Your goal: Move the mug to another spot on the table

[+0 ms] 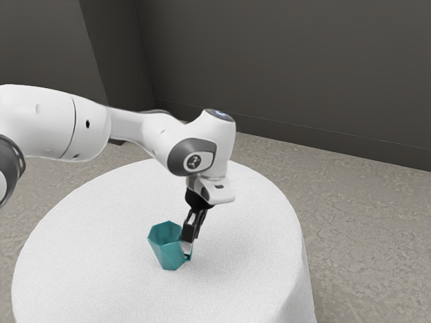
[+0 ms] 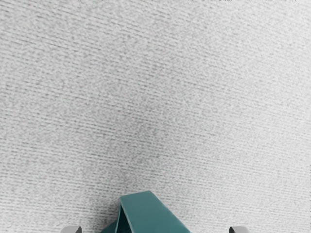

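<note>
Exterior view
Surface: round table (image 1: 81, 269) under a white cloth that hangs over the edge
Room: speckled grey floor (image 1: 363, 202) around the table, dark grey walls (image 1: 303, 60) behind the table with a dark grey strip along the base
Arm: white arm (image 1: 135, 128) reaching over the table from the exterior view's left, hand pointing down
Mug: teal faceted mug (image 1: 168, 247) near the middle of the table, a little toward the camera-side edge
Mug axis: long axis close to vertical, mouth upward, body narrowing toward the base
Gripper: black gripper (image 1: 186, 252) low over the table, at the mug's rim on the exterior view's right
Fingers: seen edge-on, one in front of the other, gap hard to read

Wrist view
Surface: white woven cloth of the table (image 2: 155, 97) beneath the hand
Mug: teal angular part of the mug (image 2: 146, 213) just under the hand
Fingers: grey fingertips (image 2: 73, 229) spread wide, one on each side of the teal part, cloth showing in both gaps, neither tip touching it
</note>
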Motion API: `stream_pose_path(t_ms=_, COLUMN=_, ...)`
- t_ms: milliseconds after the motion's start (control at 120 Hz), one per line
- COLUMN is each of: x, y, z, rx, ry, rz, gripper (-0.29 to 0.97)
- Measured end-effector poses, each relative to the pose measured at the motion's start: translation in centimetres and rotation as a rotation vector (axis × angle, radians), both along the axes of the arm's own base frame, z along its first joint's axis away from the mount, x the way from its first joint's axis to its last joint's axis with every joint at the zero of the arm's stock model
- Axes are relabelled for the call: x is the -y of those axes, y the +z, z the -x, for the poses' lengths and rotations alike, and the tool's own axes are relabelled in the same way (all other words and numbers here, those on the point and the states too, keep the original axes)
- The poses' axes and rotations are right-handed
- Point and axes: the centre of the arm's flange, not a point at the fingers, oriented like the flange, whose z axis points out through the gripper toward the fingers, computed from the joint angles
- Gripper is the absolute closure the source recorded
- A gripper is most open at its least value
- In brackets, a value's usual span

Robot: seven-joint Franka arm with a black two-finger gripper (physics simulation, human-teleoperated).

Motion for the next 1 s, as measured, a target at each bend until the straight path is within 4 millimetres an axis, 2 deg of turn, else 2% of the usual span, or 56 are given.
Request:
stream_pose_path(t_ms=392, x=-0.4, y=-0.1, z=0.0, rx=0.004, ry=0.031, rz=0.002, gripper=0.43)
stream_pose_path(t_ms=625, x=-0.9, y=1.4, z=0.6, rx=0.029, ry=0.031, rz=-0.016, gripper=0.48)
stream_pose_path(t_ms=1000, x=-0.9, y=1.6, z=0.6, rx=0.04, ry=0.043, rz=-0.023, gripper=0.61)
